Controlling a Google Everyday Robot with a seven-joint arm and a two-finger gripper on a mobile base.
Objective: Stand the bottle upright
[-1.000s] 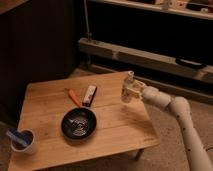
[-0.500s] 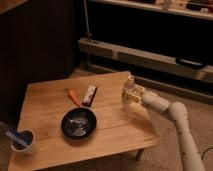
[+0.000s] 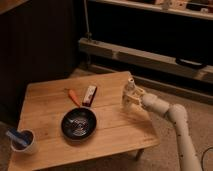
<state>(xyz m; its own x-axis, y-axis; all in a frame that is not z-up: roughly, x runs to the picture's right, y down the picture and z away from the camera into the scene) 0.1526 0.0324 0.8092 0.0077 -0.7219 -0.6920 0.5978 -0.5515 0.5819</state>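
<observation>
Bottle (image 3: 129, 89) upright at table (image 3: 50, 95) right edge, body half-hidden inside gripping end effector (image 3: 131, 97).

arm: elbow lowered, forearm now reaching in lower from the right | gripper (image 3: 131, 96): drifted slightly down at the table's (image 3: 115, 131) right edge (a small shift, not a jump) | bottle (image 3: 129, 90): moved with it, upright, cap on top | contact with tabletop: cannot tell
</observation>
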